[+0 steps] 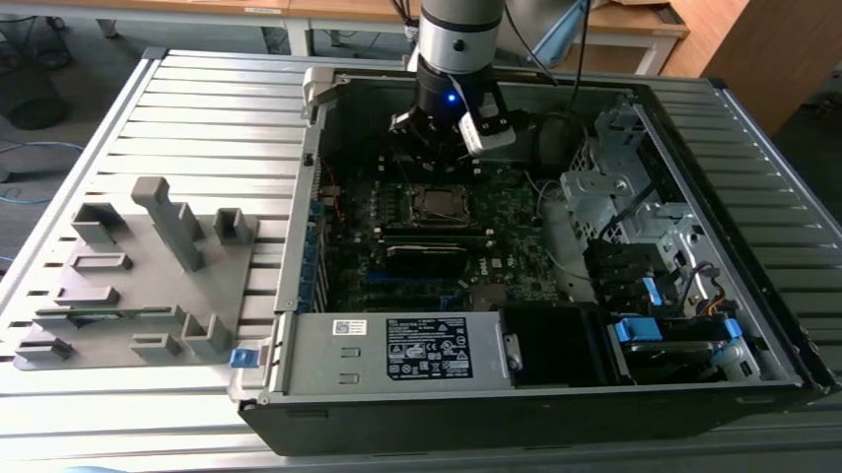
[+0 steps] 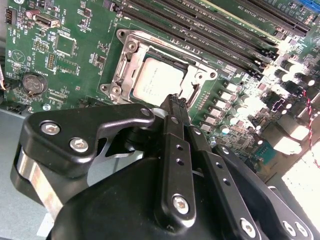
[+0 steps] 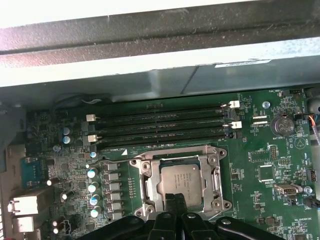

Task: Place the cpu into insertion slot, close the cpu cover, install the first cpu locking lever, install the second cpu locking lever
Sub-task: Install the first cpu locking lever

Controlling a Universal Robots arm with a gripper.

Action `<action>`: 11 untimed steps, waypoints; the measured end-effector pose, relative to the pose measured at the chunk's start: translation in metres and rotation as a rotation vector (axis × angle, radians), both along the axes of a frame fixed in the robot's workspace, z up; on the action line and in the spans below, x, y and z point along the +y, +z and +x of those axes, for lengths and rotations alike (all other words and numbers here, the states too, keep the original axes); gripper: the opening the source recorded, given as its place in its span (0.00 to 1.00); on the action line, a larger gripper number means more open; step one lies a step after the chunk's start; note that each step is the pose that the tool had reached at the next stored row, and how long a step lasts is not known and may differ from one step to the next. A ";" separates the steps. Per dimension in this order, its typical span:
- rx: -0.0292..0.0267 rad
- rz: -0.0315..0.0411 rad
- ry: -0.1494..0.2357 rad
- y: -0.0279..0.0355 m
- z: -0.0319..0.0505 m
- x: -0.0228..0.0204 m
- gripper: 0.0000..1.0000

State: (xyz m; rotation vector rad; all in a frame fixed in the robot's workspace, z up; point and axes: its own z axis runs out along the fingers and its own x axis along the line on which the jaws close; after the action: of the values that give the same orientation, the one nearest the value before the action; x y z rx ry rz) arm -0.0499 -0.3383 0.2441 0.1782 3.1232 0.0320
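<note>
The cpu [image 3: 182, 181], a dull silver square, lies flat in the insertion slot [image 3: 141, 211] on the green motherboard. The cpu cover [image 3: 215, 180], a thin silver frame, lies down around the chip, which shows through its window. In the second wrist view my gripper [image 2: 176, 102] has its black fingers pressed together and empty, their tips at the near edge of the cpu [image 2: 156, 82]. In the exterior view the gripper [image 1: 435, 169] hangs just above the socket [image 1: 439, 204], inside the open computer case.
Long black memory slots [image 3: 160, 125] run beside the socket. A labelled power supply box [image 1: 394, 350] sits at the case front, with drive cages and cables [image 1: 632, 217] on the exterior view's right. A grey fixture block [image 1: 132, 286] stands outside the case on the slatted table.
</note>
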 end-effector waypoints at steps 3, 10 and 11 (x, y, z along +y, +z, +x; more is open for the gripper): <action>0.0000 0.0000 0.000 0.0000 0.0000 0.0000 0.11; -0.0001 0.0000 0.000 -0.0003 -0.0067 0.0001 0.11; 0.0000 0.0000 0.000 -0.0003 -0.0082 0.0001 0.11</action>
State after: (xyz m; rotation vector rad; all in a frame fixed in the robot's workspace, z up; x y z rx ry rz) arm -0.0581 -0.3381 0.2439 0.1782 3.1231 0.0320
